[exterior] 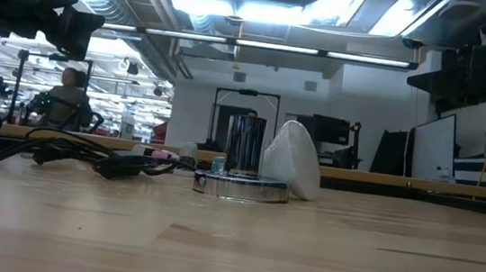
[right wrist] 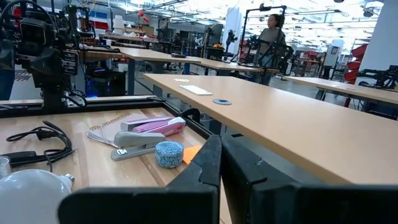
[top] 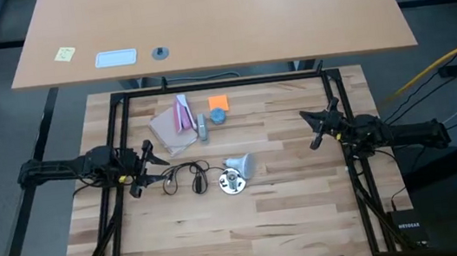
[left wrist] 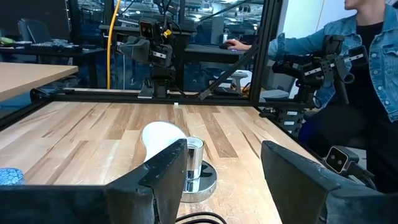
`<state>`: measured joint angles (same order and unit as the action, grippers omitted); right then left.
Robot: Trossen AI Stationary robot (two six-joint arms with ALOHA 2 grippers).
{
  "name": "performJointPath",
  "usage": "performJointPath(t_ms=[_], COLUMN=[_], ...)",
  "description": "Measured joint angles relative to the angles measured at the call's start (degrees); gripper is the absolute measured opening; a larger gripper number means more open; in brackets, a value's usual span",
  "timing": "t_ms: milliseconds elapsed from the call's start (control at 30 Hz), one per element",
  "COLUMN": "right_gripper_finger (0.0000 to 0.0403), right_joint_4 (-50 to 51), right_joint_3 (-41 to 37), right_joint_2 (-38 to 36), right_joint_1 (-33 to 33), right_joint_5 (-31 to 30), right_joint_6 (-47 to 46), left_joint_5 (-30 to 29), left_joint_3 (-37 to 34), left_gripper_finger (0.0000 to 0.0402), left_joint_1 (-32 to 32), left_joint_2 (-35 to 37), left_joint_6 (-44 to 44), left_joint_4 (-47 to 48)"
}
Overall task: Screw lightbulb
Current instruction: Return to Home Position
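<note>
two arms are waiting at the table's sides, nothing in either. the lightbulb [top: 240, 165] is lying on its side just beside the silver socket [top: 231, 182], mid-table. the left gripper [top: 146, 165] is holding its fingers [left wrist: 166, 177] partly open, the wrist view is confirming. the right gripper [top: 314, 126] is keeping its fingers [right wrist: 205, 167] together. only the left wrist view is catching a person [left wrist: 364, 59] in denim beyond the table.

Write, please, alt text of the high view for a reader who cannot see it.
The white lightbulb lies beside the silver socket, not screwed in, near the middle of the wooden table. The left gripper and right gripper wait at opposite sides, both empty.
</note>
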<state>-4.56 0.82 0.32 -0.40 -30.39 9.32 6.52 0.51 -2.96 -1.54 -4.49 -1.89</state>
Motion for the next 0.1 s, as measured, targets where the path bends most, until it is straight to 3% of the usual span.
performJointPath(t_ms=[100], right_gripper_finger=[0.0010], right_joint_4=[0.0], right_joint_3=[0.0], right_joint_2=[0.0], right_joint_1=[0.0], right_joint_5=[0.0], right_joint_6=[0.0], left_joint_5=[0.0], left_joint_3=[0.0], left_gripper_finger=[0.0198], left_joint_1=[0.0], left_joint_2=[0.0], left_joint_6=[0.0], left_joint_4=[0.0])
